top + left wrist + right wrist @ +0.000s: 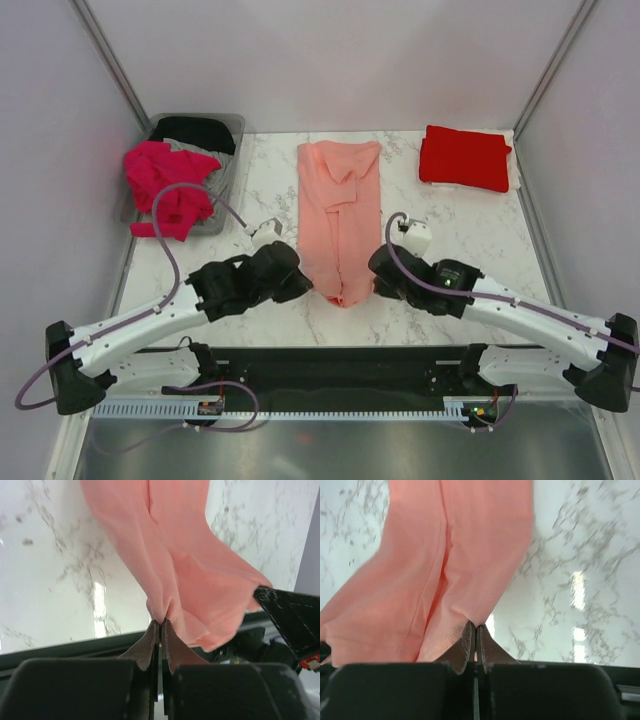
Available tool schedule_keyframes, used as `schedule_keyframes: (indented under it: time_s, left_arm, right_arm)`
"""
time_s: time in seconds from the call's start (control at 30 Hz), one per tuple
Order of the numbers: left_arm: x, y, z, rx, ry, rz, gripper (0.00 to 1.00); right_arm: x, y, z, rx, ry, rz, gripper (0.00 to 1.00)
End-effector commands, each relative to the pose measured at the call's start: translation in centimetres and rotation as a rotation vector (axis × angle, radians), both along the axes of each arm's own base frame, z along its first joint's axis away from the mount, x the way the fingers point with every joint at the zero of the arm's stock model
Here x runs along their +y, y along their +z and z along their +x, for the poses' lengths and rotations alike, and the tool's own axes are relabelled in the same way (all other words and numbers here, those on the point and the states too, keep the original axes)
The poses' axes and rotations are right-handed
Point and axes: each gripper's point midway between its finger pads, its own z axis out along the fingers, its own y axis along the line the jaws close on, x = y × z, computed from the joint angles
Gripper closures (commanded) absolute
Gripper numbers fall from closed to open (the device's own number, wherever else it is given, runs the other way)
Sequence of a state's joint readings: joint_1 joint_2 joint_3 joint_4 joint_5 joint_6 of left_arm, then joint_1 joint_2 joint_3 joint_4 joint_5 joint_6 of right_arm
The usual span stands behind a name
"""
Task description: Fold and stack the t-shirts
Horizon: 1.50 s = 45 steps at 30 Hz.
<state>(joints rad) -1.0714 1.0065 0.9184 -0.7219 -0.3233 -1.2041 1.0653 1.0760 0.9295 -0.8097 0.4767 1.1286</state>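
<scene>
Top external view puts the left gripper (308, 284) at the near left corner of the salmon pink t-shirt (340, 215). The left wrist view shows its jaws pressed together, with a pinch of the shirt's hem caught between the tips. The right gripper (376, 284) is at the near right corner of the same shirt. In the right wrist view its jaws are closed to a sliver on the stitched hem edge.

The shirt lies down the middle of the table (480, 250) as a long narrow strip, its sides folded inward and its sleeves bunched at the far end. Between the two pinches the near hem sags in soft folds.

The tabletop is white with grey marble veining and is glossy enough to reflect lights. At its far left corner stands a clear grey plastic bin (237, 125). A crumpled magenta t-shirt (165, 185) spills over the bin's near rim, and a black t-shirt (195, 132) lies at its far end. At the far right a bright red t-shirt (465, 157) is folded into a neat rectangle, with a white edge showing beneath it. Pale plain walls with metal posts enclose the table.
</scene>
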Motion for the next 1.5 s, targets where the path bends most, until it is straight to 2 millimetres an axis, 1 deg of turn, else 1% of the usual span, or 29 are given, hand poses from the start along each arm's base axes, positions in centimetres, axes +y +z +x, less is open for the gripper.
schedule_keyframes:
  time_s: [0.0, 0.03, 0.07, 0.1, 0.13, 0.17, 0.2, 0.27, 0.3, 0.37, 0.4, 0.43, 0.47, 0.5, 0.57, 0.63, 0.67, 0.7, 0.8, 0.9, 0.93, 1.0, 1.03, 1.23, 1.33, 1.37, 1.4, 1.43, 1.47]
  left_arm:
    - [1.7, 0.5, 3.8, -0.079, 0.013, 0.158, 0.98]
    - [2.3, 0.6, 5.1, -0.076, 0.038, 0.162, 0.98]
    - [2.4, 0.7, 6.0, -0.08, 0.044, 0.168, 0.98]
    - [2.2, 1.4, 7.2, -0.107, 0.033, 0.165, 0.98]
    - [2.7, 1.0, 8.6, -0.086, 0.051, 0.169, 0.98]
    - [3.0, 1.0, 9.5, -0.084, 0.058, 0.175, 0.98]
    - [3.0, 1.6, 10.6, -0.103, 0.052, 0.179, 0.98]
    - [3.6, 1.1, 13.0, -0.092, 0.072, 0.196, 0.98]
    - [3.5, 1.8, 14.0, -0.113, 0.064, 0.197, 0.98]
    - [3.6, 0.9, 15.9, -0.091, 0.061, 0.212, 0.98]
    - [3.3, 1.3, 17.0, -0.103, 0.052, 0.212, 0.98]
    - [3.5, 1.2, 17.9, -0.097, 0.054, 0.213, 0.98]
    - [3.3, 0.0, 18.8, -0.073, 0.048, 0.231, 0.98]
    - [3.1, 0.6, 19.8, -0.089, 0.043, 0.229, 0.98]
    - [3.2, 0.2, 21.3, -0.081, 0.046, 0.242, 0.98]
    - [3.1, -0.3, 23.2, -0.078, 0.041, 0.258, 0.98]
    - [3.2, -0.5, 23.9, -0.08, 0.034, 0.27, 0.98]
    - [2.9, -1.1, 24.9, -0.071, 0.028, 0.278, 0.98]
    - [2.9, -2.6, 26.6, -0.041, 0.024, 0.279, 0.98]
    - [2.9, -3.6, 27.6, -0.02, 0.021, 0.275, 0.98]
    - [2.9, -4.7, 27.9, 0.003, 0.018, 0.283, 0.98]
    - [2.8, -5.3, 28.2, 0.013, 0.015, 0.284, 0.98]
    - [2.8, -6.2, 28.4, 0.03, 0.013, 0.286, 0.98]
    - [2.6, -7.9, 29.6, 0.063, -0.001, 0.279, 0.98]
    - [2.8, -9.4, 30.3, 0.102, 0.003, 0.271, 0.97]
    - [2.8, -9.9, 30.8, 0.108, 0.008, 0.272, 0.96]
    - [3.0, -10.0, 31.1, 0.12, 0.001, 0.253, 0.88]
    - [3.4, -10.1, 31.5, 0.122, 0.01, 0.262, 0.84]
    - [3.7, -10.4, 32.0, 0.133, 0.021, 0.271, 0.83]
  right_arm:
    - [-2.6, 1.7, 4.3, -0.085, -0.054, -0.179, 1.0]
    - [-2.5, 3.0, 5.4, -0.113, -0.039, -0.198, 1.0]
    - [-2.4, 3.5, 6.5, -0.127, -0.045, -0.205, 1.0]
    - [-2.9, 3.2, 7.8, -0.118, -0.065, -0.239, 1.0]
    - [-2.7, 4.3, 9.0, -0.139, -0.051, -0.251, 1.0]
    - [-2.9, 4.5, 9.9, -0.144, -0.059, -0.265, 1.0]
    - [-3.4, 4.1, 11.3, -0.133, -0.083, -0.293, 1.0]
    - [-3.5, 4.9, 13.1, -0.151, -0.078, -0.312, 1.0]
    - [-3.8, 4.3, 14.6, -0.143, -0.1, -0.322, 1.0]
    - [-3.5, 4.5, 16.4, -0.153, -0.091, -0.317, 1.0]
    - [-3.8, 3.9, 17.7, -0.138, -0.106, -0.326, 1.0]
    - [-3.8, 3.5, 18.4, -0.128, -0.105, -0.328, 1.0]
    - [-3.7, 3.3, 19.2, -0.13, -0.106, -0.321, 1.0]
    - [-3.8, 1.9, 20.1, -0.1, -0.098, -0.332, 1.0]
    - [-3.4, 2.0, 21.7, -0.109, -0.092, -0.312, 1.0]
    - [-3.5, 1.3, 23.3, -0.095, -0.093, -0.315, 1.0]
    - [-3.4, 0.2, 23.9, -0.078, -0.087, -0.325, 1.0]
    - [-3.7, 0.4, 24.7, -0.082, -0.095, -0.325, 1.0]
    - [-3.8, -0.6, 26.3, -0.068, -0.093, -0.319, 1.0]
    - [-4.2, -1.9, 27.3, -0.045, -0.089, -0.32, 1.0]
    - [-4.3, -2.2, 27.5, -0.037, -0.085, -0.319, 1.0]
    - [-4.4, -3.1, 28.0, -0.028, -0.08, -0.322, 1.0]
    - [-4.4, -3.7, 28.1, -0.019, -0.073, -0.325, 1.0]
    - [-4.5, -6.3, 29.1, 0.019, -0.061, -0.337, 1.0]
    - [-4.4, -8.4, 29.9, 0.053, -0.055, -0.354, 1.0]
    - [-4.4, -8.1, 30.7, 0.04, -0.056, -0.346, 1.0]
    - [-4.4, -8.1, 31.3, 0.037, -0.056, -0.344, 1.0]
    - [-4.4, -9.0, 31.7, 0.055, -0.054, -0.346, 1.0]
    - [-4.2, -7.5, 33.3, 0.018, -0.062, -0.324, 1.0]
